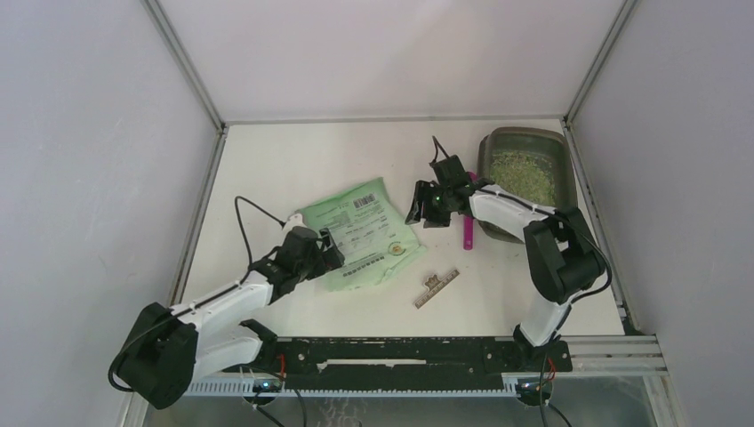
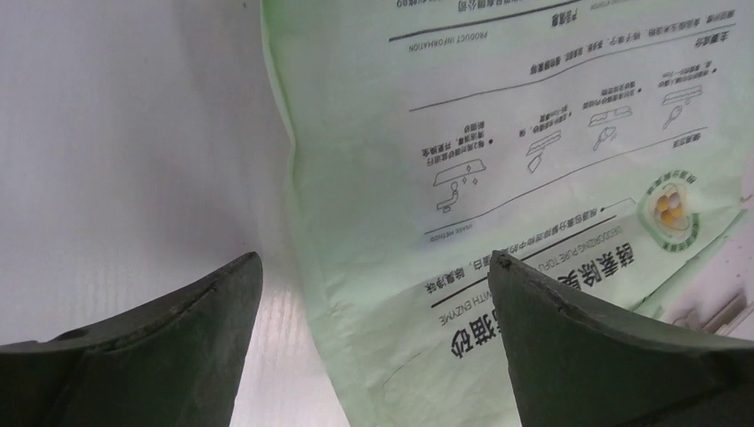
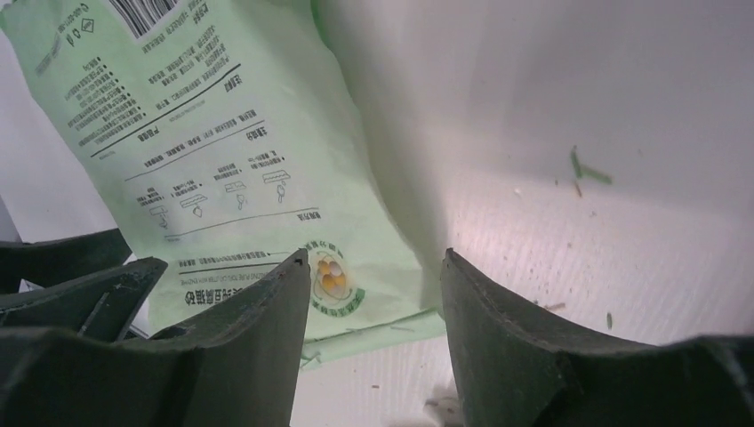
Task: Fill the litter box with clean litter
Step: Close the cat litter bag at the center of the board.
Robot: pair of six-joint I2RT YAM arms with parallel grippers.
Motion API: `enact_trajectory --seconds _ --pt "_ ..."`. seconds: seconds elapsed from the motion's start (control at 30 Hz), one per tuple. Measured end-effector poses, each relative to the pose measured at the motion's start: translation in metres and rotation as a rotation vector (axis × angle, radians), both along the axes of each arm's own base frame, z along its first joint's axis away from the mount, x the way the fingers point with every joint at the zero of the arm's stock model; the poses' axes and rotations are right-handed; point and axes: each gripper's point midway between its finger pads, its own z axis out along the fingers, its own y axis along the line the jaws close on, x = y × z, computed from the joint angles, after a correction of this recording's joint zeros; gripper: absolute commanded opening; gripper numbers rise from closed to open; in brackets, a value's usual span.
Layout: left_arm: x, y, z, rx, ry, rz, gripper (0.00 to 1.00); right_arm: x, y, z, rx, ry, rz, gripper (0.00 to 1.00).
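Now, far right: dark grey-brown translucent plastic litter box (image 1: 520, 132) holding pale greenish-beige granular litter (image 1: 525, 176)
Left gripper (image 2: 373, 258): wide, over light-green printed plastic bag (image 2: 533, 133)
Right gripper (image 3: 374, 253): parted, empty

white table (image 1: 293, 160), green bag (image 1: 360, 233), litter box (image 1: 521, 132), magenta scoop (image 1: 468, 233), small strip (image 1: 436, 288)

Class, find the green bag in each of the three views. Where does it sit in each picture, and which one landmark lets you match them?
Top external: the green bag lies flat, centre-left in the picture.
Left wrist: the bag fills the upper right.
Right wrist: the bag fills the upper left.
Shared landmark: the round yellow emblem printed on the bag, also seen at and.
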Motion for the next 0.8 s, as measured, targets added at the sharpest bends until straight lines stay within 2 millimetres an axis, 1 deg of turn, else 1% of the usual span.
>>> enact_trajectory --seconds 0.1,0.3,0.37,0.4,0.43,0.47,0.57,0.63,0.7,0.73,0.77,0.8 --pt "0.004 -0.001 0.0 -0.014 -0.012 0.007 1.0 0.004 0.004 -0.007 0.025 -0.004 0.046 0.62" --pt "0.014 0.002 0.002 -0.069 -0.05 0.051 1.0 0.003 0.009 -0.041 0.044 0.049 0.116 0.62" --pt "0.017 0.003 0.003 -0.091 -0.065 0.06 1.0 0.005 0.013 -0.04 0.078 0.042 0.132 0.62" --pt "0.019 0.003 0.003 -0.099 -0.069 0.066 0.99 0.006 0.015 -0.039 0.093 0.035 0.14 0.62" --pt "0.02 0.003 0.004 -0.107 -0.074 0.067 0.96 0.006 0.017 -0.04 0.108 0.03 0.147 0.62" --pt "0.02 0.003 0.004 -0.112 -0.077 0.068 0.89 0.006 0.019 -0.039 0.126 0.026 0.155 0.63" --pt "0.022 0.0 0.002 -0.144 -0.083 0.074 0.54 0.002 0.027 -0.039 0.188 0.012 0.186 0.62" --pt "0.02 0.0 -0.005 -0.161 -0.077 0.078 0.28 -0.001 0.032 -0.038 0.233 0.01 0.203 0.62" --pt "0.019 0.002 -0.01 -0.177 -0.079 0.089 0.09 -0.002 0.037 -0.037 0.284 0.004 0.219 0.61" --pt "0.018 0.002 -0.013 -0.185 -0.071 0.096 0.06 -0.003 0.039 -0.037 0.309 0.005 0.227 0.6" --pt "0.017 0.002 -0.015 -0.197 -0.068 0.098 0.05 -0.005 0.041 -0.037 0.333 0.008 0.232 0.57" --pt "0.016 0.001 -0.016 -0.208 -0.069 0.099 0.05 -0.007 0.044 -0.037 0.359 0.013 0.239 0.52"
